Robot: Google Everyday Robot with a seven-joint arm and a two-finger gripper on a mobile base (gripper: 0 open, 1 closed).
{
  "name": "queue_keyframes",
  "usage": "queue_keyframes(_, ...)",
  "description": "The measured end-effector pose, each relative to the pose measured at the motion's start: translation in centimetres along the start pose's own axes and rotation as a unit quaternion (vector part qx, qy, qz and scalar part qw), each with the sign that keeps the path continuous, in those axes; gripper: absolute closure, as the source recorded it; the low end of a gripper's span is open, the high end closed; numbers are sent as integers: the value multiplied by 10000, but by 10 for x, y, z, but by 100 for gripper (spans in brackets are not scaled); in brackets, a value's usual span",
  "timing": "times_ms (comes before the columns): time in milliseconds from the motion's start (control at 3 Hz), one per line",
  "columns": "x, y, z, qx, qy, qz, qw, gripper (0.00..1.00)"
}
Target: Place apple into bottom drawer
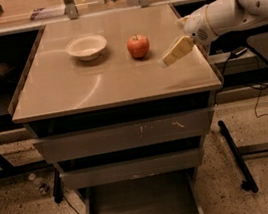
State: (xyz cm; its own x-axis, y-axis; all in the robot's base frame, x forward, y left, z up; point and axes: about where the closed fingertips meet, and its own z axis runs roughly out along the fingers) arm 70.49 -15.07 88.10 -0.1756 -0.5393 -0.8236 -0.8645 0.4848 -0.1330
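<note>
The red-orange apple [138, 46] stands on the cabinet top [105, 88], right of centre. My gripper [169, 58] hangs over the top's right part, a little to the right of the apple and in front of it, apart from it and holding nothing. The bottom drawer [139, 204] is pulled out at the foot of the cabinet, its grey floor bare.
A cream-white bowl [86, 47] sits left of the apple. The scratched upper drawer [123, 136] and the plain middle drawer [131, 169] are pushed in. A black table leg [238, 156] stands at the right, and clutter lines the bench behind.
</note>
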Motion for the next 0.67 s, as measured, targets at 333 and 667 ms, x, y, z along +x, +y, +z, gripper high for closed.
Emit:
queue_keyframes(333, 5, -15, 23, 68, -181, 441, 9988, 0)
queue_keyframes(667, -4, -26, 44, 55, -287, 530, 9982, 0)
